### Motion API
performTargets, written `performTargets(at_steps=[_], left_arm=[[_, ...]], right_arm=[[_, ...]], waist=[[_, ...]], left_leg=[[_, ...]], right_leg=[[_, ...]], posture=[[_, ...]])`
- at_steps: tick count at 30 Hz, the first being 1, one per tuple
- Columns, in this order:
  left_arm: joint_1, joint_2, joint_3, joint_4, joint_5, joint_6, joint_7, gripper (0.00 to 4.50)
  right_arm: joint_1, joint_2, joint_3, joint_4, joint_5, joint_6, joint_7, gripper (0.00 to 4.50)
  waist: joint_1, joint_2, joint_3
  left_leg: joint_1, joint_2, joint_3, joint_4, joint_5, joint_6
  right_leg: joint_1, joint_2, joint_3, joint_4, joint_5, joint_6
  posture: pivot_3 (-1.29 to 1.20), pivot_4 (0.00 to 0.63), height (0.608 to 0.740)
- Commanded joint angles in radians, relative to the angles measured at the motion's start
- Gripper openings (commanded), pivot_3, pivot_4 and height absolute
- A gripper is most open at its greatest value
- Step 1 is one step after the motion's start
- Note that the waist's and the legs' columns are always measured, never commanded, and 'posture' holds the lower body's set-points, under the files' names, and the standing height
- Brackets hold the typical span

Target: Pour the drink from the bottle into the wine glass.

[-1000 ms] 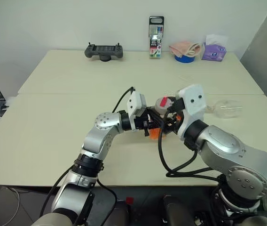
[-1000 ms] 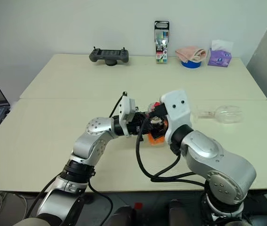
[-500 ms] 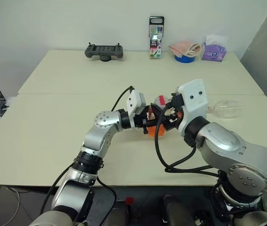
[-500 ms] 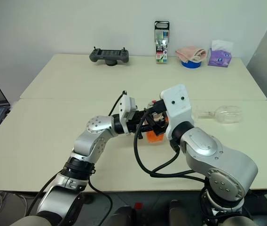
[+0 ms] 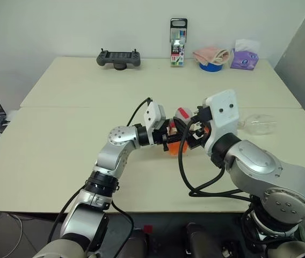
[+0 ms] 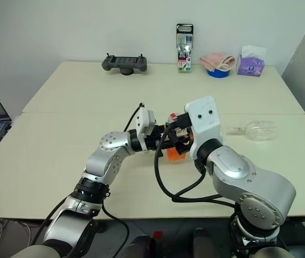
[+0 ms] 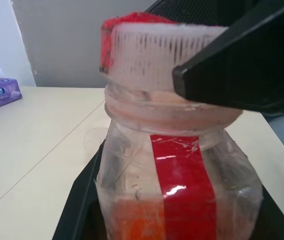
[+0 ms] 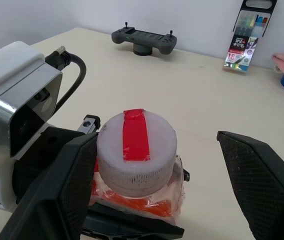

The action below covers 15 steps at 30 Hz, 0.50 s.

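A: Where is the bottle [image 5: 176,141] at this point?

B: Near the middle of the bench [image 5: 61,129], standing upright between the two arms. The left pincer [image 5: 166,143] is clamped on its body from the nine o'clock side, its black fingers [image 7: 82,200] pressed along the clear wall in the left wrist view.

A: And the drink [image 7: 137,220]?

B: Orange-red, low in the bottle, under the red label strip [image 7: 182,170].

A: What about the right pincer [image 8: 154,165]?

B: It stands wide, one finger [image 8: 57,185] just beside the cap [image 8: 136,145] at nine o'clock in the right wrist view, the other well off at three o'clock. That first finger looks to be touching the ribbed edge of the cap, but the pincer is not closed on it. The cap is whitish with a red stripe across its top.

A: Where does the wine glass [image 5: 257,124] lie?

B: On its side on the bench, at about three o'clock from the bottle, beyond the right arm and well apart from both pincers.

A: Anything else on the bench?

B: Along the far edge, at twelve o'clock: a black controller [image 5: 118,58], a pack of pens [image 5: 178,43], a pink cloth [image 5: 211,55] over a blue roll, and a purple tissue box [image 5: 244,57].
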Motion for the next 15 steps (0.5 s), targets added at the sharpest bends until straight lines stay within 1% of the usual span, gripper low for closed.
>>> performTargets(at_steps=[1,4,5,9,11,12,14,15], left_arm=[[-0.004,-0.002,0.019,-0.033,-0.008,-0.02,-0.007,1.69],[-0.006,-0.002,0.02,-0.029,-0.006,-0.02,-0.005,1.69],[-0.007,-0.002,0.02,-0.028,-0.006,-0.02,-0.004,1.69],[-0.009,0.001,0.022,-0.028,-0.007,-0.019,-0.006,1.69],[-0.015,0.003,0.016,-0.036,-0.015,-0.005,-0.022,1.69],[-0.019,0.002,0.014,-0.044,-0.023,0.005,-0.031,1.69],[-0.027,-0.003,0.012,-0.048,-0.029,0.015,-0.04,1.69],[-0.026,-0.001,0.01,-0.061,-0.032,0.025,-0.048,1.69]], right_arm=[[-0.011,0.007,-0.014,-0.118,-0.013,-0.019,0.001,3.11],[-0.007,0.016,-0.018,-0.118,-0.015,-0.013,0.013,2.08],[-0.006,0.019,-0.019,-0.118,-0.017,-0.012,0.016,1.83],[-0.008,0.012,-0.024,-0.118,-0.012,-0.019,0.034,1.83],[0.003,-0.049,-0.079,-0.1,0.048,-0.074,0.154,1.83],[0.032,-0.117,-0.141,-0.053,0.182,-0.119,0.345,1.83],[0.074,-0.224,-0.219,0.024,0.372,-0.171,0.613,1.83],[0.086,-0.346,-0.223,0.067,0.412,-0.188,0.827,1.83]], waist=[[0.0,0.0,0.0],[0.0,0.0,0.0],[0.0,0.0,0.0],[0.0,0.0,0.0],[0.001,0.0,0.0],[0.002,0.0,0.0],[0.007,0.0,0.0],[0.007,0.0,0.0]], left_leg=[[0.0,0.0,0.0,0.0,0.0,0.0],[0.0,0.0,0.0,0.0,0.0,0.0],[0.0,0.0,0.0,0.0,0.0,0.0],[0.0,0.0,0.0,0.0,0.0,0.0],[0.0,0.0,0.0,0.0,0.0,0.0],[0.0,0.0,0.0,0.0,0.0,0.0],[-0.001,-0.001,-0.001,0.0,0.0,0.0],[-0.001,-0.001,0.0,0.001,0.0,0.0]], right_leg=[[0.0,0.0,0.0,0.0,0.0,0.0],[0.0,0.0,0.0,0.0,0.0,0.0],[0.0,0.0,0.0,0.0,0.0,0.0],[0.0,0.0,0.0,0.0,0.0,0.0],[0.0,0.0,0.0,0.0,0.0,0.001],[0.0,0.0,0.0,-0.001,0.0,0.001],[0.001,-0.001,-0.001,-0.003,0.0,0.001],[0.002,-0.001,-0.001,-0.004,0.0,0.001]], posture=[[0.0,0.15,0.74],[0.0,0.15,0.74],[0.0,0.15,0.74],[0.0,0.15,0.74],[0.0,0.15,0.74],[0.0,0.15,0.74],[0.0,0.15,0.74],[0.0,0.15,0.74]])
